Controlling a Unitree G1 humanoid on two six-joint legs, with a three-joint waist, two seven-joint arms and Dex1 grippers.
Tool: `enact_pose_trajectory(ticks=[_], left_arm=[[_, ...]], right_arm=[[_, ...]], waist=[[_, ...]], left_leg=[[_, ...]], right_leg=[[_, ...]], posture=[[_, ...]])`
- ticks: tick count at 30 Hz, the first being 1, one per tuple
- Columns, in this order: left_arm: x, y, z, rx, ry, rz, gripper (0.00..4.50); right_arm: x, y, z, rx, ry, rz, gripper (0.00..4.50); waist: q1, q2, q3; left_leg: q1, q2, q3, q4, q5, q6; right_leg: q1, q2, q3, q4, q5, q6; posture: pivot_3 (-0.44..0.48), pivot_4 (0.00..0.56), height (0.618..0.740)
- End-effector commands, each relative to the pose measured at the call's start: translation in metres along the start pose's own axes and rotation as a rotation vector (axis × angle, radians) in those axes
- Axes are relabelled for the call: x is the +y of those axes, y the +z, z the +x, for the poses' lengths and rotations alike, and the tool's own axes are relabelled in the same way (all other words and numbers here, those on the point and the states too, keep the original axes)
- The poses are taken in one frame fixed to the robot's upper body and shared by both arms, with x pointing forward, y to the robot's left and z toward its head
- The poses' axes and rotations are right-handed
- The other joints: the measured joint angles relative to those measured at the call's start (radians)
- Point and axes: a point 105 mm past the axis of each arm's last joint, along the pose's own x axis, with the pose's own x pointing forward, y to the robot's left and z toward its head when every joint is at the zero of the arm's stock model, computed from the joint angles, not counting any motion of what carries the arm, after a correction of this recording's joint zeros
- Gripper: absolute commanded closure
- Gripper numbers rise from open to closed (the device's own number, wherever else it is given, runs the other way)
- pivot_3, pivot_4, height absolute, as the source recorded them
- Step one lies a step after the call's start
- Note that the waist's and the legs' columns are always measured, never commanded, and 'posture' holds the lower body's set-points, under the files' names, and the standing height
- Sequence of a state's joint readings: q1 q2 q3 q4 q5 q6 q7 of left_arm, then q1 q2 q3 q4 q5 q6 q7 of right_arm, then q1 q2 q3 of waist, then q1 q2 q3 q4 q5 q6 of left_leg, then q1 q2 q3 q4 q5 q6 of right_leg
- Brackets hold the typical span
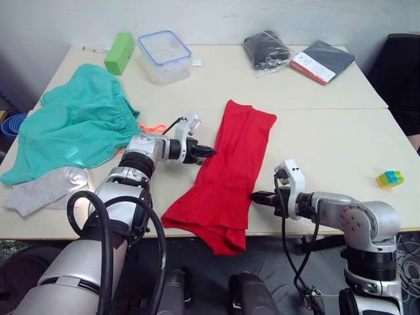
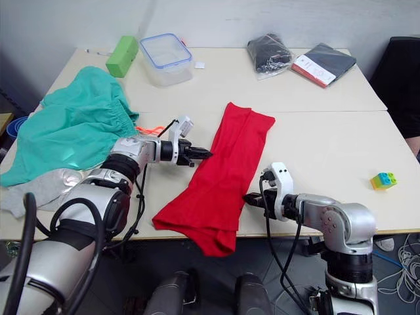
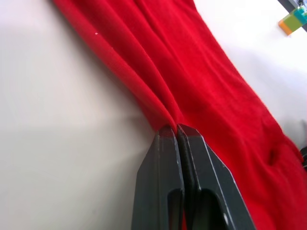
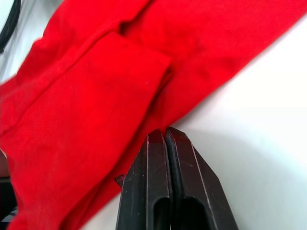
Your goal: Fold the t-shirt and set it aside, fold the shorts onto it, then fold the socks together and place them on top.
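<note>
The desk point(image 1: 328, 151) is wide and pale. The shorts point(image 1: 72, 125) lie spread on its left side. The shirt point(image 1: 226, 170) lies in the middle, folded into a long strip, and its near end hangs over the front edge. The socks point(image 1: 42, 190) sit at the front left, touching the shorts. The left hand point(image 1: 209, 151) pinches the shirt's left edge, fingers pressed together. The right hand point(image 1: 254, 196) has its fingers pressed together at the shirt's right edge.

Red t-shirt point(image 1: 230, 167), teal shorts point(image 1: 72, 121), lt grey socks point(image 1: 42, 190)
</note>
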State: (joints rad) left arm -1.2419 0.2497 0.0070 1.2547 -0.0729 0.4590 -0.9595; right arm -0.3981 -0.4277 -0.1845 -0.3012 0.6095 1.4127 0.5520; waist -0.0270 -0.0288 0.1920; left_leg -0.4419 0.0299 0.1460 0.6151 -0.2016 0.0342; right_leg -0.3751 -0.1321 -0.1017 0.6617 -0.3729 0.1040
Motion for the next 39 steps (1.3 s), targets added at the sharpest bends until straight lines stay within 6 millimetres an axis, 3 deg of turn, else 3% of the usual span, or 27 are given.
enact_pose_trajectory(ticks=[1, 5, 7, 13, 16, 22, 26, 28, 31, 35, 39], left_arm=[[0.008, 0.010, -0.008, -0.037, 0.060, 0.056, 4.47], [0.015, 0.013, -0.015, -0.066, 0.102, 0.062, 4.47], [0.014, 0.014, -0.019, -0.093, 0.088, 0.048, 4.47], [-0.015, 0.007, -0.014, -0.177, 0.024, 0.020, 4.47], [-0.025, 0.002, -0.014, -0.226, 0.067, 0.004, 4.47], [-0.021, -0.001, -0.017, -0.274, 0.171, -0.026, 4.47], [-0.016, 0.002, -0.023, -0.293, 0.196, -0.012, 4.47], [-0.012, 0.006, -0.031, -0.313, 0.195, -0.013, 4.05], [-0.012, 0.011, -0.043, -0.314, 0.180, 0.043, 3.25], [-0.030, 0.009, -0.061, -0.245, 0.089, 0.319, 1.92], [-0.050, -0.015, -0.076, -0.063, -0.031, 0.770, 0.67]], right_arm=[[0.002, 0.006, -0.006, 0.003, 0.055, -0.025, 4.50], [-0.007, 0.013, -0.012, 0.027, 0.057, -0.067, 4.50], [-0.022, 0.027, -0.021, 0.047, 0.037, -0.135, 4.50], [-0.054, 0.049, -0.030, 0.078, -0.016, -0.222, 4.50], [-0.058, 0.051, -0.025, 0.095, -0.004, -0.225, 4.50], [-0.051, 0.035, -0.013, 0.168, 0.058, -0.262, 4.50], [-0.053, 0.044, -0.012, 0.118, 0.040, -0.314, 4.50], [-0.055, 0.047, -0.018, 0.113, 0.036, -0.301, 4.50], [-0.061, 0.056, -0.031, 0.100, -0.004, -0.316, 3.90], [-0.064, 0.075, -0.054, 0.036, -0.060, -0.482, 2.52], [-0.061, 0.071, -0.072, 0.072, -0.067, -0.829, 1.08]], waist=[[0.000, 0.000, 0.000], [0.000, 0.000, 0.000], [-0.001, 0.000, 0.000], [-0.001, 0.000, 0.000], [0.000, 0.000, 0.000], [0.002, 0.000, 0.000], [0.001, 0.000, 0.000], [0.001, 0.000, 0.000], [0.001, 0.000, 0.000], [0.003, 0.000, 0.000], [0.008, 0.000, 0.000]], left_leg=[[0.000, 0.000, 0.000, 0.000, 0.000, 0.000], [0.000, 0.000, 0.000, 0.001, 0.000, 0.000], [0.000, 0.000, 0.000, 0.001, 0.000, 0.000], [0.000, 0.001, 0.000, 0.002, -0.001, 0.000], [-0.001, 0.001, 0.000, 0.003, -0.001, 0.000], [0.000, 0.001, -0.001, 0.009, -0.001, 0.001], [0.001, 0.001, -0.002, 0.009, -0.001, 0.001], [0.001, 0.001, -0.002, 0.009, -0.001, 0.001], [0.001, 0.001, -0.002, 0.009, -0.001, 0.001], [0.000, 0.001, -0.002, 0.008, -0.001, 0.001], [0.000, 0.001, -0.001, 0.006, -0.002, 0.000]], right_leg=[[0.000, 0.000, 0.000, 0.000, 0.000, 0.000], [0.000, 0.000, 0.000, 0.000, 0.000, 0.000], [0.000, 0.000, 0.000, 0.000, 0.000, 0.000], [0.000, 0.000, 0.000, 0.001, 0.000, 0.000], [0.000, 0.000, 0.000, 0.002, 0.000, 0.001], [0.004, 0.000, -0.001, 0.001, 0.000, 0.001], [0.007, -0.001, -0.002, 0.000, 0.000, 0.001], [0.006, -0.001, -0.002, 0.000, 0.000, 0.001], [0.006, -0.001, -0.002, 0.000, 0.000, 0.001], [0.006, -0.001, -0.002, 0.000, 0.000, 0.001], [0.005, 0.000, -0.002, -0.003, 0.000, 0.001]], posture=[[0.000, 0.150, 0.740], [0.000, 0.150, 0.740], [0.000, 0.150, 0.740], [0.000, 0.150, 0.740], [0.000, 0.150, 0.740], [0.000, 0.150, 0.740], [0.000, 0.150, 0.740], [0.000, 0.150, 0.740], [0.000, 0.150, 0.740], [0.000, 0.150, 0.740], [0.000, 0.150, 0.740]])
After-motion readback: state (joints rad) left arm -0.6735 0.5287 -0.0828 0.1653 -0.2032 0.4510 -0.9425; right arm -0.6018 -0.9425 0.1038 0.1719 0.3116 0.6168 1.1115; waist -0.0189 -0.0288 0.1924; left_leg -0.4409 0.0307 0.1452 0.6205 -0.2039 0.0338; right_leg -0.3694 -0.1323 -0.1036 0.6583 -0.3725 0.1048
